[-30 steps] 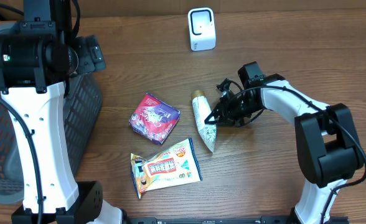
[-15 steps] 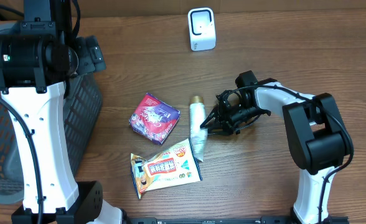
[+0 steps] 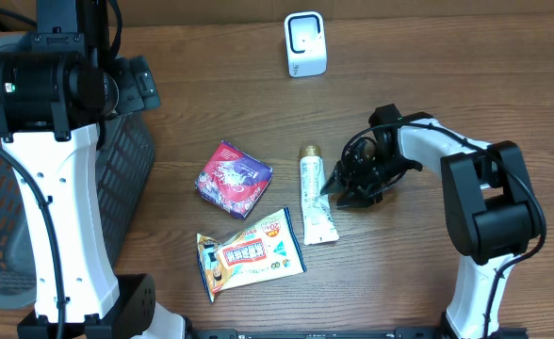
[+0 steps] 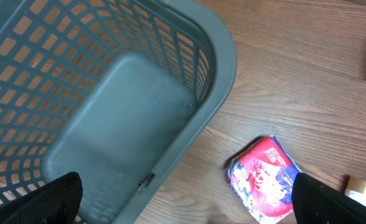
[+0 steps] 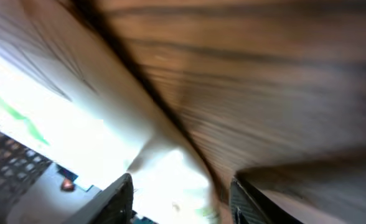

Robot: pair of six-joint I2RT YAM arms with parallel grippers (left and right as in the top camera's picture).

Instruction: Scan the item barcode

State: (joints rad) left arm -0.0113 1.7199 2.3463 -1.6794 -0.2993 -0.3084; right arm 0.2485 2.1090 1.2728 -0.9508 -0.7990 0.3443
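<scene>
From where I stand, the right gripper [image 3: 332, 193] sits low over the table [image 3: 428, 273], its jaws partway apart and clamping nothing; its wrist view is blurred. Right at its fingertips lies the tube [image 3: 317, 202], flat on the wood, with its cap pointing away toward the scanner [image 3: 305, 43]. The scanner stands well beyond the tube, near the far edge. Behind the gripper, brown wood runs out to the table's right side. Past the tube are a snack bag [image 3: 251, 252], just beside the tube's crimped end, and a red pack [image 3: 233, 179]. Farthest off, the left gripper [image 4: 186, 208] hangs wide open above the basket [image 4: 220, 68], whose grey floor shows.
</scene>
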